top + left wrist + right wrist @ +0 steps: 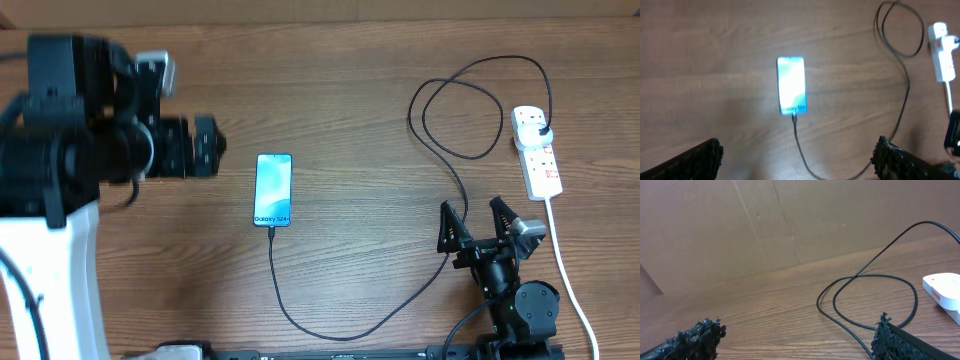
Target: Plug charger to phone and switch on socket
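The phone [273, 190] lies flat on the table, its light blue screen up. The charger [330, 335], a thin black cable, has its tip at the phone's near end; it curves along the table front, loops and ends in a white plug [541, 130] sitting in the socket [540, 165], a white power strip at the right. My left gripper [205, 145] is open and empty, raised to the left of the phone; in the left wrist view [799, 145] the phone [791, 85] lies below it. My right gripper [473, 210] is open and empty, beside the cable and left of the socket.
The socket's thick white cord [570, 280] runs down the right side towards the table front. The cable's loops [875, 275] lie on the wood ahead of the right gripper [799, 322], with the socket's end [945, 287] at the right. A brown cardboard wall [790, 220] stands behind the table.
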Tool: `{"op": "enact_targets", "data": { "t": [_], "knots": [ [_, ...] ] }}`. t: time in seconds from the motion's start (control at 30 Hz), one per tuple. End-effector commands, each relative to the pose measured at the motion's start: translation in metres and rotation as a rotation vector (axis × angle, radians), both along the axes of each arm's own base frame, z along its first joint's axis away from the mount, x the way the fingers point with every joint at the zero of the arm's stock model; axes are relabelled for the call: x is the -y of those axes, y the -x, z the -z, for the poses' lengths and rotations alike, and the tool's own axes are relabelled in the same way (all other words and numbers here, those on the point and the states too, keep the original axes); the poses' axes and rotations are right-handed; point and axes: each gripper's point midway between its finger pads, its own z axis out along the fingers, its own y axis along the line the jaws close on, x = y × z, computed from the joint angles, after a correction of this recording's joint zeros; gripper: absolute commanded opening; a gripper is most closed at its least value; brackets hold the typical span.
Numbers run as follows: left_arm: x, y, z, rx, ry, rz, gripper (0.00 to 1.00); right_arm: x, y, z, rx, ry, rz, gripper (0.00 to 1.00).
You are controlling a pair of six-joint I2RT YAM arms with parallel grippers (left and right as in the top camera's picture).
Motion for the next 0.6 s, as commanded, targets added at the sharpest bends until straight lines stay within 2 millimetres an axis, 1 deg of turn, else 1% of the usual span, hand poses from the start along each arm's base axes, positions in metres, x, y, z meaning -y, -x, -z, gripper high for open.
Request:
{"op": "enact_targets", "data": {
  "t": [0.0,0.07,0.17,0.27,0.33,0.4,0.57],
  "knots": [
    [-0.007,0.027,0.012,-0.018,-0.037,-0.016,1.00,-0.001,0.000,0.002,0.003,0.001,-0.003,1.00],
    [-0.011,0.043,0.023,-0.035,-0.056,-0.026,1.00,-0.001,0.000,0.002,0.003,0.001,-0.003,1.00],
    [-0.011,0.068,0.040,-0.062,-0.056,-0.025,1.00,-0.001,0.000,0.002,0.003,0.001,-0.003,1.00],
    [-0.012,0.084,0.059,-0.063,-0.057,-0.026,1.00,-0.001,0.000,0.002,0.003,0.001,-0.003,1.00],
    [-0.013,0.088,0.070,-0.026,-0.055,-0.030,1.00,-0.001,0.000,0.002,0.003,0.001,-0.003,1.00],
    [-0.015,0.087,0.081,0.031,-0.052,-0.043,1.00,-0.001,0.000,0.002,0.003,0.001,-0.003,1.00],
    [-0.017,0.072,0.108,0.193,-0.050,-0.061,1.00,-0.001,0.000,0.002,0.003,0.001,-0.003,1.00]
  ]
}}
